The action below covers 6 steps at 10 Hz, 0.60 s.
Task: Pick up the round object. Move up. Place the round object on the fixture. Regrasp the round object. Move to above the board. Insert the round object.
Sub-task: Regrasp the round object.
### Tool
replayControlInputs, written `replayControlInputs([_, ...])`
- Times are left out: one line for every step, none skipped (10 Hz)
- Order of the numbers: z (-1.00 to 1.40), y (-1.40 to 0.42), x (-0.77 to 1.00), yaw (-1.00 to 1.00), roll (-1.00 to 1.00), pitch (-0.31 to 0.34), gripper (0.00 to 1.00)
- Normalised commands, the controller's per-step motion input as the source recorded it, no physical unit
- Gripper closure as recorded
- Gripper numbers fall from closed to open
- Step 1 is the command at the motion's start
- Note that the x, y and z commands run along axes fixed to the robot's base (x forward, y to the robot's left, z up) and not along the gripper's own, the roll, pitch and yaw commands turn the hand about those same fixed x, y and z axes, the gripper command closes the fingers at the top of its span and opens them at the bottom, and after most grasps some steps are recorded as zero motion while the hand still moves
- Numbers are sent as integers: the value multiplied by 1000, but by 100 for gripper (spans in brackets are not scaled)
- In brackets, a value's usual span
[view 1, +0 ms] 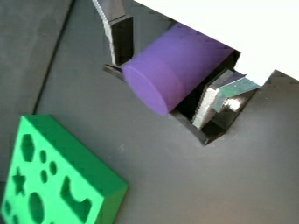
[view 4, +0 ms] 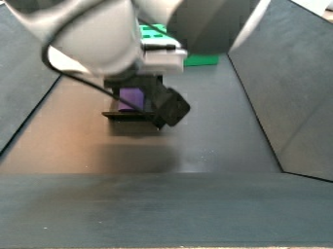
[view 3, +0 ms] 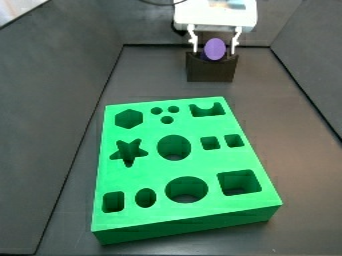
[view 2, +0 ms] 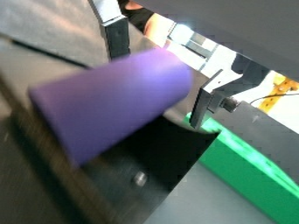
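The round object [view 1: 173, 68] is a purple cylinder lying on its side between the fingers of my gripper [view 1: 167, 86]. The dark pads are on either side of it, but the gripper is open. It lies in the notch at the top of the dark fixture [view 3: 210, 68], at the far end of the floor. In a side view the peg's end [view 3: 214, 47] shows just below the white gripper body [view 3: 215, 12]. Both wrist views show the peg [view 2: 111, 109] close up over the fixture's black wall [view 2: 158, 166]. The green board [view 3: 181, 165] lies in front of the fixture; its corner shows in a wrist view [view 1: 59, 179].
Dark walls line both sides of the grey floor [view 3: 281, 110]. The arm's bulk [view 4: 92, 34] fills the top of a side view, with the fixture [view 4: 130, 115] under it.
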Motion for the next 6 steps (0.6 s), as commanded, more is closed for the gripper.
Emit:
replayControlInputs([1000, 4, -26, -17, 40, 10, 0])
replayControlInputs([1000, 5, -37, -9, 43, 15, 0])
replayControlInputs([1000, 5, -40, -5, 47, 19, 0])
replayControlInputs([937, 5, -44, -3, 44, 24, 0])
replayControlInputs([699, 9, -44, -3, 35, 21, 0])
replayControlInputs([519, 8, -39, -4, 29, 26, 0])
